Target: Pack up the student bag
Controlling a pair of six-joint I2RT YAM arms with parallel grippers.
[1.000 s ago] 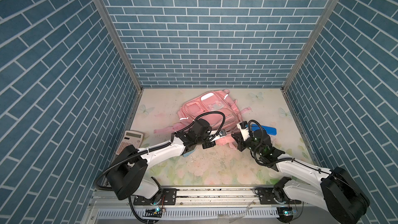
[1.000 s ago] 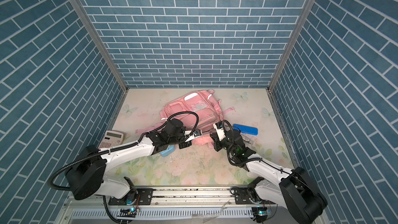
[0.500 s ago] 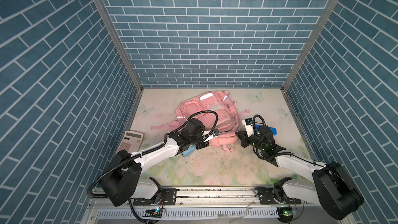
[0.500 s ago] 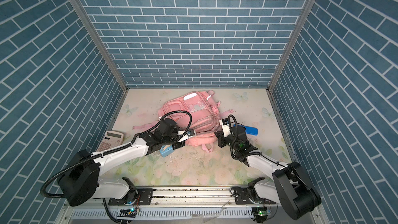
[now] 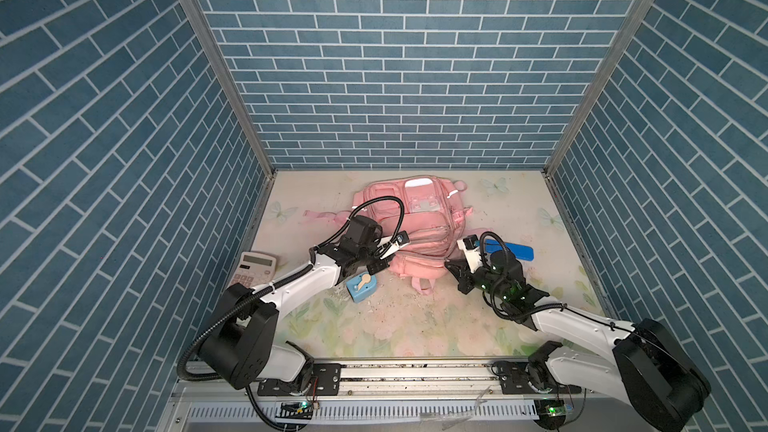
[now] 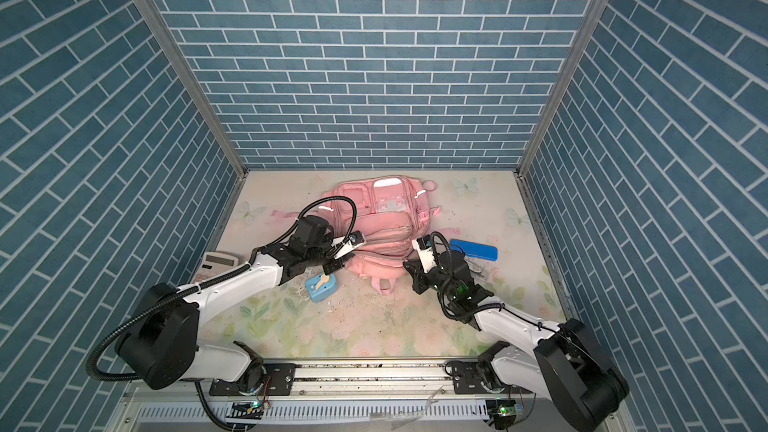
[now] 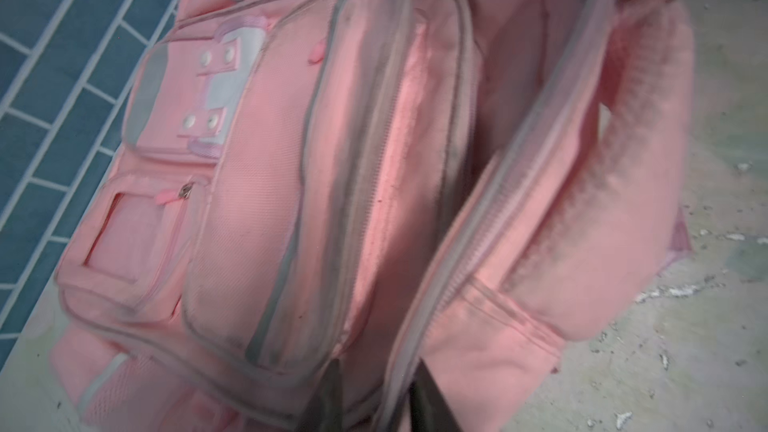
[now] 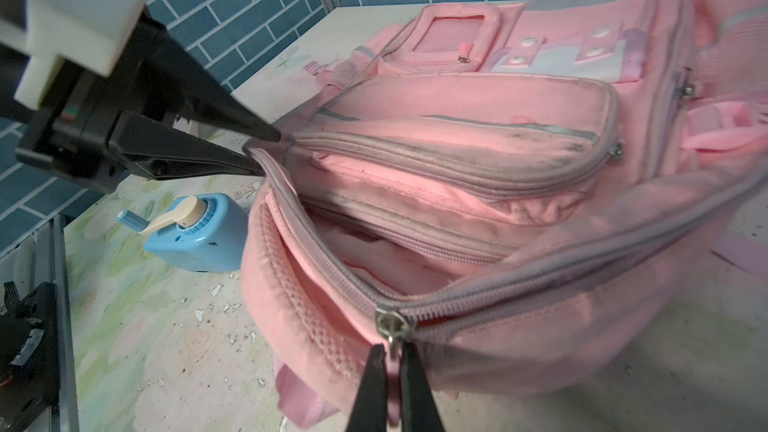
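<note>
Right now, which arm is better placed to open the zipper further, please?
Right: its jaws are shut on the zipper pull of the student bag; the left jaws stand parted at the opening's far end.

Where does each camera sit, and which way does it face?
Top views: high above the base rail, facing down and forward onto the student bag on the table; the left arm and right arm show whole.
Left wrist: on the left arm, close over the bag's front pockets; only its blurred dark fingers show.
Right wrist: on the right arm, facing the bag's unzipped opening; the right claw pinches the zipper pull, the left claw open opposite.
Shared: right wrist and top views show the blue pencil sharpener.
</note>
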